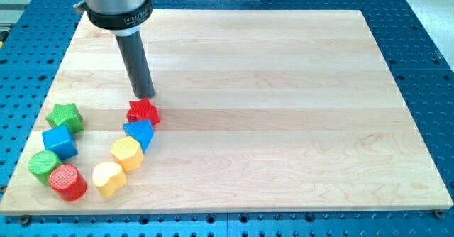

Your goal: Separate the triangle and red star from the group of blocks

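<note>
The red star (143, 111) lies at the left of the wooden board (284, 88), touching the blue triangle (140, 133) just below it. My tip (145, 95) stands right at the red star's upper edge. Below the triangle, a yellow hexagon (127, 152) and a yellow heart-like block (108, 178) continue an arc. A red cylinder (67, 182), a green cylinder (44, 164), a blue cube (59, 142) and a green star (64, 116) curve up the left side.
The board's left edge (42, 109) runs close to the green star and the green cylinder. Its bottom edge (213, 210) lies just below the red cylinder. A blue perforated table (425, 88) surrounds the board.
</note>
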